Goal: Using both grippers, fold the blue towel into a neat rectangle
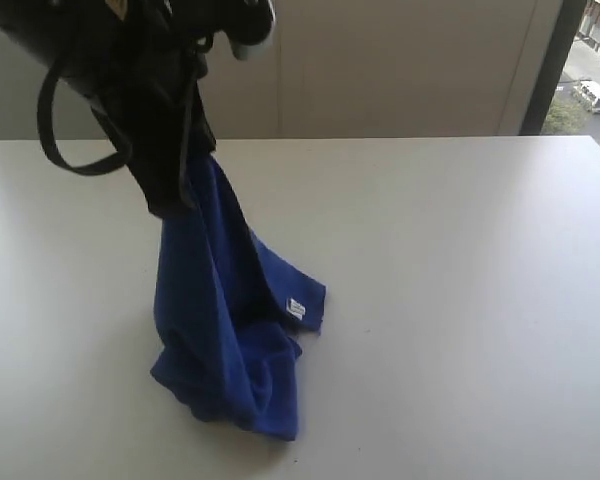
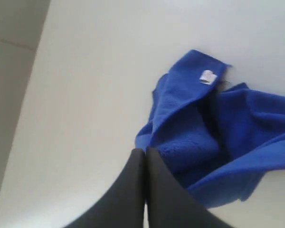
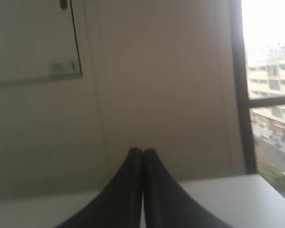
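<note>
The blue towel (image 1: 225, 330) hangs as a bunched cone from my left gripper (image 1: 172, 205), and its lower folds rest on the white table (image 1: 460, 300). A small white label (image 1: 296, 308) shows on one corner. In the left wrist view the black fingers of the left gripper (image 2: 145, 151) are pressed together, with the towel (image 2: 190, 133) and its label (image 2: 207, 76) spread below and beside them. My right gripper (image 3: 143, 151) is shut with nothing in it. It points at a beige wall over the table's far edge and is outside the exterior view.
A black cable loop (image 1: 55, 140) hangs off the left arm at the upper left. The wall runs behind the table, with a window (image 1: 590, 70) at the far right. Bare tabletop lies right of the towel.
</note>
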You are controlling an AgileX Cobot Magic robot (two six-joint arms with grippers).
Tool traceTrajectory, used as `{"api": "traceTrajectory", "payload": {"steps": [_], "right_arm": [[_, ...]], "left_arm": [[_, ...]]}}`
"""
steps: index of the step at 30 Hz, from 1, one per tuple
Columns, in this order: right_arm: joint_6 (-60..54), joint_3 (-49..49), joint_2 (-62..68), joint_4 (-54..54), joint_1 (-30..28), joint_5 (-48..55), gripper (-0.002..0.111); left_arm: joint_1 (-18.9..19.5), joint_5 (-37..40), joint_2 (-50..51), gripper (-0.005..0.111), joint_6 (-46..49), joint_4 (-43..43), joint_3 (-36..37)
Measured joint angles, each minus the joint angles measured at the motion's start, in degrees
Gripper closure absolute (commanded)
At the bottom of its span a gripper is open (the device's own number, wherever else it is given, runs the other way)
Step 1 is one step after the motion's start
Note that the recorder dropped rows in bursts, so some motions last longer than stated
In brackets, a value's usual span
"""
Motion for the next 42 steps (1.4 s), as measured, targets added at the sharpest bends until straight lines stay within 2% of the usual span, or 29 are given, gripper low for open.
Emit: {"api": "traceTrajectory", "payload": {"steps": [2, 4, 7, 9, 13, 19, 22, 27, 29, 31, 42], "right_arm": [[5.37, 0.00, 0.00, 0.11, 0.00, -5.00, 0.108], [9.17, 0.00, 0.00, 0.00, 0.12, -4.65, 0.108], [13.89, -1.31, 0.15, -0.14, 0.62, 8.48, 0.108], [14.93, -2.26, 2.86, 1.71, 1.96, 13.74, 0.108], [11.87, -6.62, 12.64, 4.49, 7.29, 16.70, 0.108], [-1.15, -17.59, 33.74, 5.45, 19.47, 17.77, 0.108], [-11.47, -24.18, 45.73, 5.55, 24.93, 19.67, 0.097], [-23.75, -33.30, 61.85, 5.55, 30.82, 20.33, 0.060], [-26.36, -35.59, 66.84, 5.55, 32.30, 20.33, 0.049], [-27.65, -36.80, 70.66, 5.55, 33.31, 20.33, 0.046], [-29.27, -37.95, 78.70, 5.55, 36.58, 15.50, 0.046]], "left_arm": [[0.00, -1.51, 0.00, 0.107, 3.17, -4.72, 2.38], [0.00, -3.45, 0.00, 0.107, 6.02, -9.42, 4.63], [0.00, -7.79, 0.00, 0.107, 10.53, -15.67, 7.07], [0.00, -11.01, 0.00, 0.107, 13.63, -19.64, 7.66], [0.00, -15.24, 0.00, 0.107, 19.76, -27.82, 7.78], [0.00, -16.47, -0.53, 0.107, 26.28, -31.17, 7.86], [0.00, -18.03, -1.87, 0.107, 27.02, -32.05, 7.86], [0.00, -20.25, -4.98, 0.107, 27.41, -32.55, 7.86], [0.00, -20.73, -5.88, 0.107, 27.52, -32.70, 7.86], [0.00, -20.93, -6.44, 0.107, 27.52, -32.70, 7.86], [0.00, -21.02, -6.77, 0.107, 27.52, -32.04, 7.86]]}}
